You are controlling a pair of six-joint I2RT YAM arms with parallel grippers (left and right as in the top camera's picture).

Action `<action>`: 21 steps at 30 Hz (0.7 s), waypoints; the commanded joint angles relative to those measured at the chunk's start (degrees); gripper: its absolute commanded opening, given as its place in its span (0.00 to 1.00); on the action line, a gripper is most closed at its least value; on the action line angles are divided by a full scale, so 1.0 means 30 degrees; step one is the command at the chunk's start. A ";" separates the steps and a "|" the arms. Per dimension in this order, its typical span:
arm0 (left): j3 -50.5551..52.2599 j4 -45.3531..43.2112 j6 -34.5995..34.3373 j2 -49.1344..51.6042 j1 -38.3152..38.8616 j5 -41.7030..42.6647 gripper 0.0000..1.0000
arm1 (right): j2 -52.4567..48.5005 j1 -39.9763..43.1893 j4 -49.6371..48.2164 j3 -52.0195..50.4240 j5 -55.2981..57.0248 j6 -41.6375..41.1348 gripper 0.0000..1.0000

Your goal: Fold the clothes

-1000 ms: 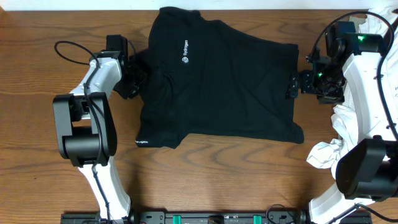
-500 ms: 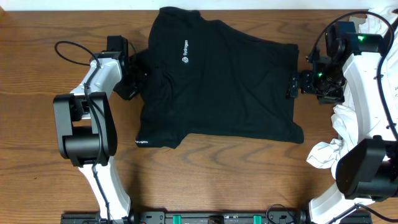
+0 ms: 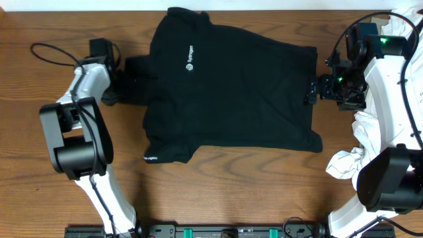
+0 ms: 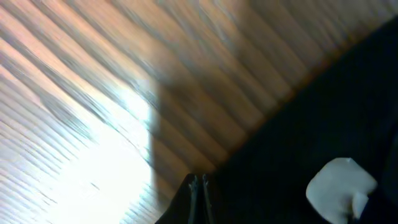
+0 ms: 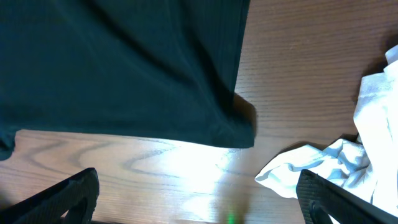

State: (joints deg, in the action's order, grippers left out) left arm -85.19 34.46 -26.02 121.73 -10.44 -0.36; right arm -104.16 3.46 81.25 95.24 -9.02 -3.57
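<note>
L hand (image 3: 124, 82) is clamped shut on the sleeve (image 3: 137, 79) of the clothes (image 3: 231, 86), which lie spread flat, logo up, in the middle of the bench (image 3: 218, 192). To do this step well I'd hold the pinch firm, lift just enough to clear the wood, & carry the sleeve out to the left, away from the chest, w/o dragging the body askew. R hand (image 3: 309, 90) is wide open w/ nothing in it, just beside the opp. edge, not touching as far as I can tell. White garments (image 3: 344, 164) are heaped near the R arm; steer clear.
</note>
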 commanded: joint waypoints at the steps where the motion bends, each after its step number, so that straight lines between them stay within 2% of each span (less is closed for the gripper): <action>1: 0.0175 -0.0415 0.1931 0.0240 -0.0474 -0.0911 0.07 | 0.0073 -0.0051 -0.0015 0.0233 -0.0087 0.0299 0.99; 3: 0.0153 -0.0729 0.1960 0.0175 -0.0612 -0.0911 0.17 | 0.0073 -0.0051 -0.0015 0.0233 -0.0087 0.0299 0.99; 7: -0.0525 -0.0809 0.2040 -0.0117 -0.0714 -0.0903 0.17 | 0.0073 -0.0051 -0.0015 0.0233 -0.0087 0.0299 0.99; 8: -0.0874 -0.0685 0.2047 -0.0262 -0.0714 -0.0911 0.21 | 0.0073 -0.0051 -0.0015 0.0233 -0.0087 0.0291 0.99; 12: -0.1523 -0.0226 0.1909 -0.1537 -0.0663 -0.0867 0.22 | 0.0073 -0.0051 -0.0015 0.0233 -0.0080 0.0299 0.99; 16: -0.1523 0.0240 0.1880 -0.3475 -0.0532 0.0736 0.23 | 0.0073 -0.0051 -0.0015 0.0233 -0.0087 0.0291 0.99; 17: -0.1523 0.0444 0.1880 -0.3883 -0.0495 0.1464 0.22 | 0.0073 -0.0051 -0.0015 0.0233 -0.0087 0.0299 0.99; 18: -0.1523 0.0663 0.1880 -0.4240 -0.0452 0.2295 0.13 | 0.0073 -0.0051 -0.0015 0.0233 -0.0087 0.0299 0.99; 19: -0.1523 0.0809 0.1887 -0.4444 -0.0393 0.2965 0.09 | 0.0073 -0.0051 -0.0015 0.0233 -0.0080 0.0299 0.99; 21: -0.1523 0.1020 0.1894 -0.4546 -0.0175 0.4116 0.06 | 0.0073 -0.0051 -0.0015 0.0233 -0.0087 0.0299 0.99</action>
State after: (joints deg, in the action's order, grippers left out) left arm -88.62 36.67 -20.80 109.16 -11.90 4.80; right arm -104.16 3.46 81.25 95.24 -9.02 -3.57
